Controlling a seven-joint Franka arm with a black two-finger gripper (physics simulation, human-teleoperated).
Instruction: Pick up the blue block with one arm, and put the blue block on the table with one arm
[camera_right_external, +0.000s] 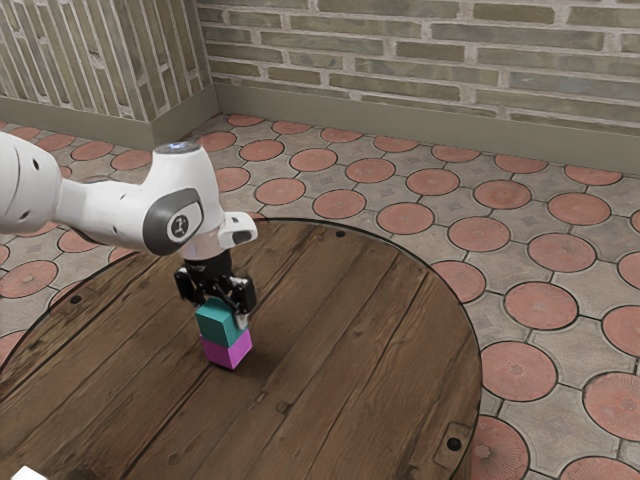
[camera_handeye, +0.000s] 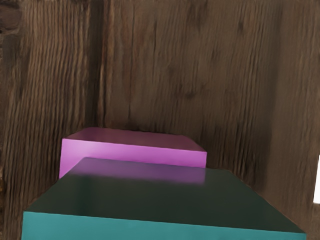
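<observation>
In the exterior view my gripper (camera_right_external: 216, 290) is low over the table, right at the upper part of the blue-green block (camera_right_external: 217, 324). Directly below that block is a magenta block (camera_right_external: 229, 350), on the wooden table (camera_right_external: 345, 350). From the wrist view, the blue-green block (camera_handeye: 165, 199) is close under my hand. It is offset a little from the magenta block (camera_handeye: 135, 151) and covers part of its top. Whether the two blocks touch cannot be made out for certain.
A white object (camera_right_external: 28, 473) is at the exterior view's lower left, near the picture's edge; a white piece (camera_handeye: 317, 182) also appears in the wrist view. The round table's dark rim (camera_right_external: 474, 330) curves around at the exterior view's right.
</observation>
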